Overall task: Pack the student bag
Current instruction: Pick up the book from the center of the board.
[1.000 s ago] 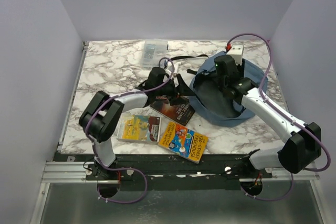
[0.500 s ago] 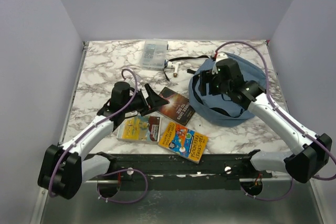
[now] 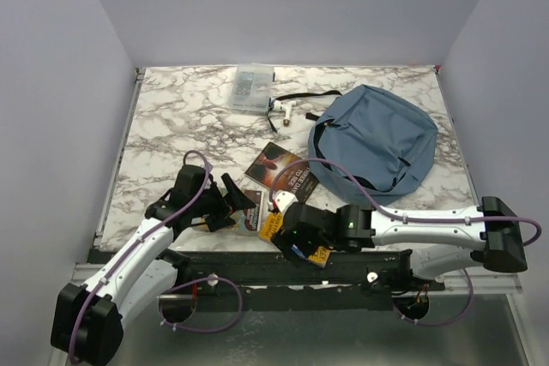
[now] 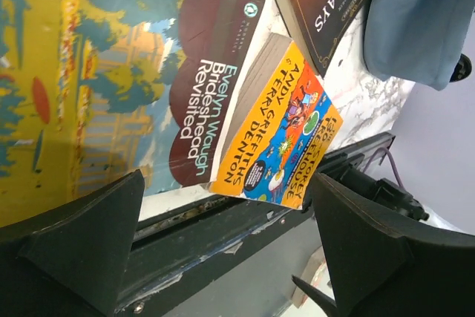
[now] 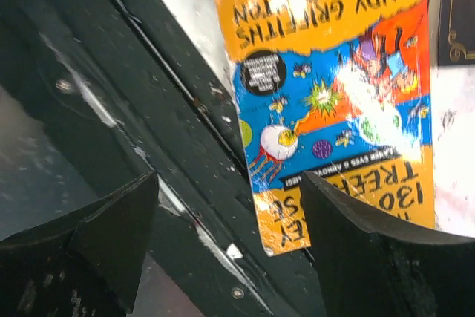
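The dusty-blue student bag (image 3: pixel 377 139) lies at the right back of the table, its top flopped shut; a corner of it shows in the left wrist view (image 4: pixel 423 20). My left gripper (image 3: pixel 232 209) is open and empty, low over the Brideshead Revisited book (image 4: pixel 215 87) near the front edge. My right gripper (image 3: pixel 287 233) is open and empty over the yellow-and-blue Andy Griffiths book (image 5: pixel 334 102), which also shows in the left wrist view (image 4: pixel 286 131) and overhangs the black front rail. A dark book (image 3: pixel 283 171) lies between these books and the bag.
A clear plastic box (image 3: pixel 250 89) stands at the back, with a small white item (image 3: pixel 286 111) and black straps beside it. The black mounting rail (image 5: pixel 148 109) runs along the near edge. Purple walls close in the sides.
My right arm has left the bag and swung down to the front edge over the yellow book. My left arm has pulled back over the front books. The bag now lies closed.
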Controlling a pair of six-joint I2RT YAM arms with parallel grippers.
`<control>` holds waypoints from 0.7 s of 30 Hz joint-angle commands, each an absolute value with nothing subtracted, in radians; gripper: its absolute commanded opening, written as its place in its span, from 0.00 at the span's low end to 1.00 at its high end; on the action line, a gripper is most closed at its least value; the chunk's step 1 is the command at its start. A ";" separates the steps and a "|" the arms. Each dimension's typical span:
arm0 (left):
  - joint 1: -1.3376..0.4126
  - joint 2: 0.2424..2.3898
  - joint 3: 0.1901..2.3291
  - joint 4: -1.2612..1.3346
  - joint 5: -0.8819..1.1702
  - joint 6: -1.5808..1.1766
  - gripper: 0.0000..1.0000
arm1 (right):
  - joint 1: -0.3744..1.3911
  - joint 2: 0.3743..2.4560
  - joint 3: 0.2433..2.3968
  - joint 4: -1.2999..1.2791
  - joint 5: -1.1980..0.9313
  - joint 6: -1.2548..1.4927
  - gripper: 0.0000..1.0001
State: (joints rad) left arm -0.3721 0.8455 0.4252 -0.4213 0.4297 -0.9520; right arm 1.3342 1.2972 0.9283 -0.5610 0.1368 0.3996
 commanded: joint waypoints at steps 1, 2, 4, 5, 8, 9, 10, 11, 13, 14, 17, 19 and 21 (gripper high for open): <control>-0.365 0.764 0.413 -0.439 0.361 -1.001 0.96 | 1.418 1.367 0.889 -0.662 0.369 0.492 0.81; -0.365 0.756 0.411 -0.440 0.354 -1.003 0.96 | 1.430 1.391 0.902 -0.671 0.392 0.508 0.81; -0.365 0.734 0.406 -0.440 0.340 -1.009 0.96 | 1.468 1.438 0.933 -0.686 0.468 0.520 0.81; -0.365 0.721 0.403 -0.439 0.337 -1.010 0.96 | 1.476 1.466 0.950 -0.692 0.481 0.528 0.81; -0.365 0.695 0.401 -0.439 0.336 -1.003 0.96 | 1.481 1.559 0.998 -0.694 0.467 0.551 0.81; -0.365 0.688 0.402 -0.438 0.336 -1.003 0.96 | 1.486 1.596 1.005 -0.693 0.467 0.549 0.81; -0.365 0.681 0.403 -0.438 0.338 -1.004 0.96 | 1.494 1.630 1.010 -0.698 0.482 0.551 0.82; -0.365 0.675 0.406 -0.438 0.338 -1.004 0.96 | 1.500 1.659 1.021 -0.712 0.503 0.555 0.81; -0.365 0.668 0.412 -0.439 0.342 -1.006 0.96 | 1.513 1.712 1.039 -0.752 0.555 0.558 0.82; -0.365 0.666 0.415 -0.439 0.344 -1.004 0.96 | 1.516 1.741 1.054 -0.774 0.584 0.572 0.82; -0.365 0.665 0.420 -0.438 0.341 -1.005 0.96 | 1.523 1.813 1.089 -0.804 0.622 0.563 0.80; -0.364 0.669 0.422 -0.437 0.344 -1.003 0.96 | 1.524 1.851 1.110 -0.833 0.657 0.573 0.77; -0.364 0.672 0.426 -0.436 0.348 -1.003 0.96 | 1.525 1.864 1.122 -0.869 0.714 0.586 0.71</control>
